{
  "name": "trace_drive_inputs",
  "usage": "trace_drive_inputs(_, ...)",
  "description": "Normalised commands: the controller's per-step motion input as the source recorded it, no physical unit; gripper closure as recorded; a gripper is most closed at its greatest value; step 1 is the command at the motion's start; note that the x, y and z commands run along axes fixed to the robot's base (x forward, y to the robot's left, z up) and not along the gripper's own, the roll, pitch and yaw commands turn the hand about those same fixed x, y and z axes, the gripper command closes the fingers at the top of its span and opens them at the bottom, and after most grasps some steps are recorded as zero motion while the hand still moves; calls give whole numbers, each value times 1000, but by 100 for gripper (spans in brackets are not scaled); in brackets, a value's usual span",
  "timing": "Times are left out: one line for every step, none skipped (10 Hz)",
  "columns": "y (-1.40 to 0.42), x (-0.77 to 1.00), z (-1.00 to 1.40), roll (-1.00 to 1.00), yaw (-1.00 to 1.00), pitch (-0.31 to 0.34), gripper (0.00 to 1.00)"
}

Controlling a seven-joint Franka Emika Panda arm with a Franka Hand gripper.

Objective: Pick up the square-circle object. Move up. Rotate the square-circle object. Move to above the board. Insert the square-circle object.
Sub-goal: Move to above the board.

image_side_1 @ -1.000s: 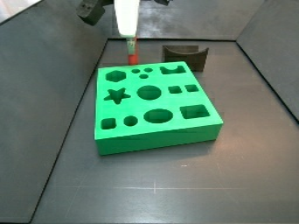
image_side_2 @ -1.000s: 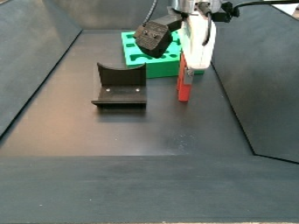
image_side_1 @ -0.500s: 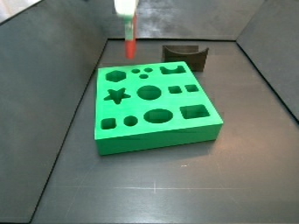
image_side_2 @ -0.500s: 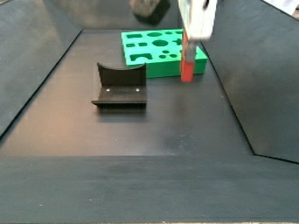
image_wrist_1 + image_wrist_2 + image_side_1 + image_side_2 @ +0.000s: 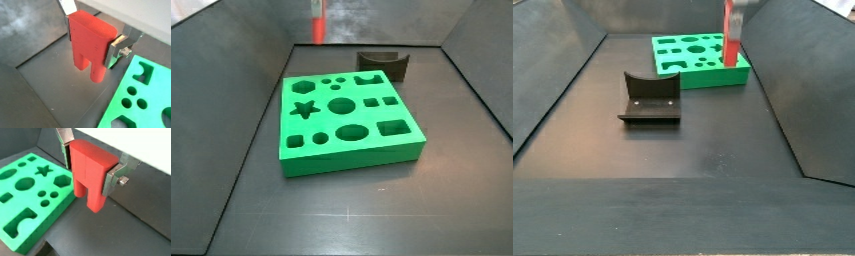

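My gripper (image 5: 92, 42) is shut on the square-circle object (image 5: 90, 35), a bright red peg held by its block end with its slim end pointing down. Both wrist views show it between the silver fingers (image 5: 113, 177), and the gripper (image 5: 90, 168) hangs over the floor beside the board (image 5: 37, 233). In both side views the peg (image 5: 318, 25) (image 5: 728, 35) hangs high, clear of the floor, by the edge of the green board (image 5: 352, 162) (image 5: 707, 78). The gripper body is above the edge of both side views.
The dark fixture (image 5: 385, 63) stands on the floor behind the board; it also shows in a side view (image 5: 649, 97). Dark walls enclose the black floor (image 5: 358, 215). The board's corner shows in a wrist view (image 5: 157, 95).
The gripper has risen straight up with the red peg; its body has left the top of both side views. The peg's lower end is now well above the floor.
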Motion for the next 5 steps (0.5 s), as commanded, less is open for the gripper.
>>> trace_drive_inputs(-75,27,1000,-3,20,93,100)
trace_drive_inputs(-61,26,949,-10,23,92,100)
trace_drive_inputs(-51,24,837,-13,24,89,100)
trace_drive_inputs(-34,20,612,-19,24,90,100)
trace_drive_inputs(-24,19,445,-24,21,93,100)
